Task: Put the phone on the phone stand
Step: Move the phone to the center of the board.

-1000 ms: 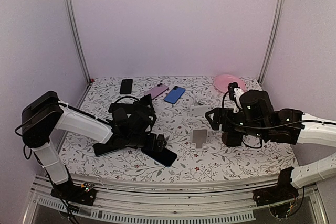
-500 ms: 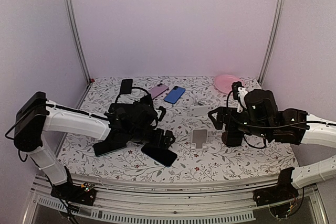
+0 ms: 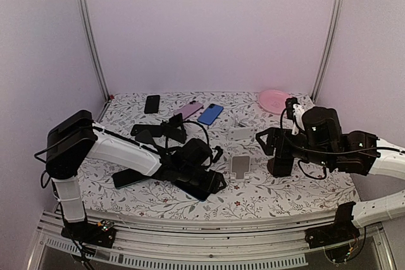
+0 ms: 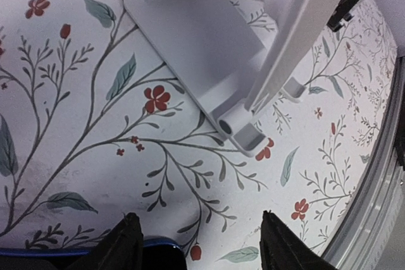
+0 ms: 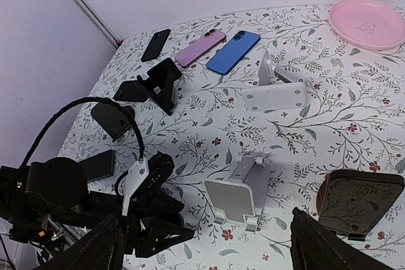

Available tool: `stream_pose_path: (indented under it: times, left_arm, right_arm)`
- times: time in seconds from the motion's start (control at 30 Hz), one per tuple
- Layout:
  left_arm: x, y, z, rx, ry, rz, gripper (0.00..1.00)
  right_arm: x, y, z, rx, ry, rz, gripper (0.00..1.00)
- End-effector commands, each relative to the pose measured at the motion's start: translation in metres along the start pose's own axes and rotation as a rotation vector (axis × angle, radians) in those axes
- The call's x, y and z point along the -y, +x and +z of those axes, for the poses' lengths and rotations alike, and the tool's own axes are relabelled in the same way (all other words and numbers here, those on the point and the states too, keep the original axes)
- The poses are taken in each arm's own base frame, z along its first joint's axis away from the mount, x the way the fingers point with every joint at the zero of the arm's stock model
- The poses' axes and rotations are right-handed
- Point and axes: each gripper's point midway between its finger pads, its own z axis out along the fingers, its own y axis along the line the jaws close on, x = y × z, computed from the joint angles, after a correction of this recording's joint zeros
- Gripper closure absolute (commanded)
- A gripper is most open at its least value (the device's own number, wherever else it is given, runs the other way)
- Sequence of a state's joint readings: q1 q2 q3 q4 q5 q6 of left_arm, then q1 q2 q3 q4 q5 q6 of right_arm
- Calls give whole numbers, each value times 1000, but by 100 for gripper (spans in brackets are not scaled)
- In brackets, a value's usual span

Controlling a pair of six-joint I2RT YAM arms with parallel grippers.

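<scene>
**A:** Where's the phone?

**B:** The phone (image 3: 204,191) lies flat on the tabletop (image 3: 285,191), near the front edge and under the left hand (image 3: 215,181). That hand's fingers (image 4: 126,248) stand apart. The phone's edge shows low between them, but I can't tell whether they touch it.

**A:** And the stand?

**B:** The stand (image 3: 240,165) is just beside it, with nothing on it. The right hand (image 3: 271,153) hovers beyond, fingers wide apart, holding nothing.

**A:** What worries you?

**B:** The phone is thin and flat, so the fingers may ride over its edge or catch only a corner. It could then pivot and drop. The stand also looks light, and a bump from the phone could shove or tip it.
</scene>
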State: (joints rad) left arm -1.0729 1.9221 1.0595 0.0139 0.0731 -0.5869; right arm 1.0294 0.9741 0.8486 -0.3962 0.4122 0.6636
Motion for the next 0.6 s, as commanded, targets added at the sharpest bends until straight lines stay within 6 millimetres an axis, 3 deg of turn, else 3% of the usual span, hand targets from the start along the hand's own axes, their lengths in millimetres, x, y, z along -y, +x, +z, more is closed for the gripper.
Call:
stream_pose_path:
  times: [0.0, 0.23, 0.4, 0.57]
  left_arm:
    - [8, 7, 3, -30, 29, 5, 39]
    - [-5, 47, -14, -101, 3, 15, 44]
    - [-29, 71, -38, -129, -80, 22, 44]
    - [-52, 76, -67, -93, -181, 15, 43]
  right_arm:
    - [3, 4, -2, -4, 5, 3, 9]
    - [6, 7, -1, -5, 10, 9, 9]
    - [6, 8, 1, -3, 11, 11, 9]
    - [3, 10, 4, -13, 5, 11, 9]
